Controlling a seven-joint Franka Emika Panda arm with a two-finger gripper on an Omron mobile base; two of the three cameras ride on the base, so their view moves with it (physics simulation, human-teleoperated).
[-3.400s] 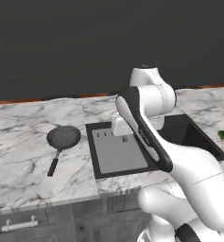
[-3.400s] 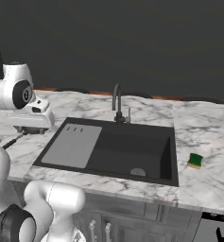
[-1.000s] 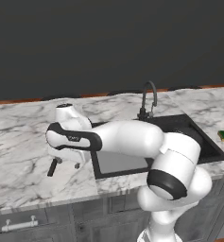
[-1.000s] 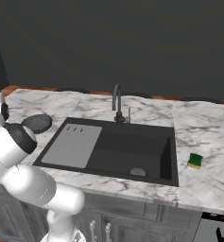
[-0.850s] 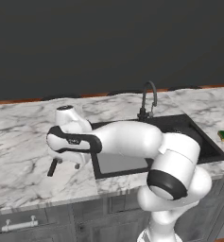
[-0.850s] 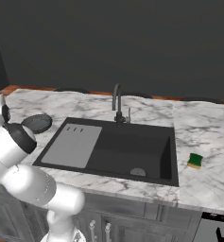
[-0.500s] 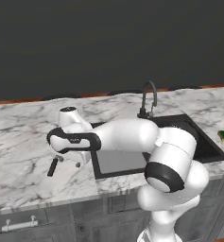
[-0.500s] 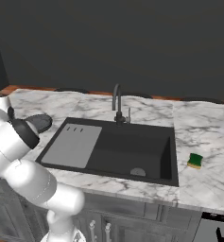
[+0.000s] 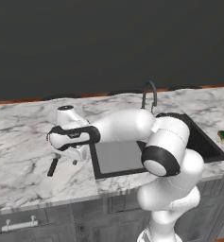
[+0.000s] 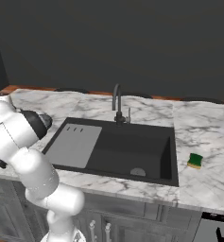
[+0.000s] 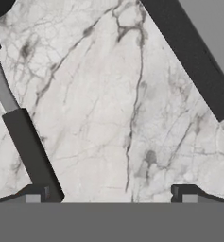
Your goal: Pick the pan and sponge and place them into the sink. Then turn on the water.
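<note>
**Flat, even light on rendered frames**

Soft, diffuse light falls evenly on the marble tabletop [image 9: 19, 142], with no glare. The back wall [image 10: 132, 42] stays dark. The arm [image 9: 123, 127] drops no visible shadow beneath it. Base views look slightly soft; the hand view is crisp, without edge distortion.

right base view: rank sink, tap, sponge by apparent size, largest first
1. sink, by far the largest, spanning the middle of the counter.
2. tap, a thin gooseneck at the sink's back edge.
3. sponge, a small block on the counter right of the sink.
</note>
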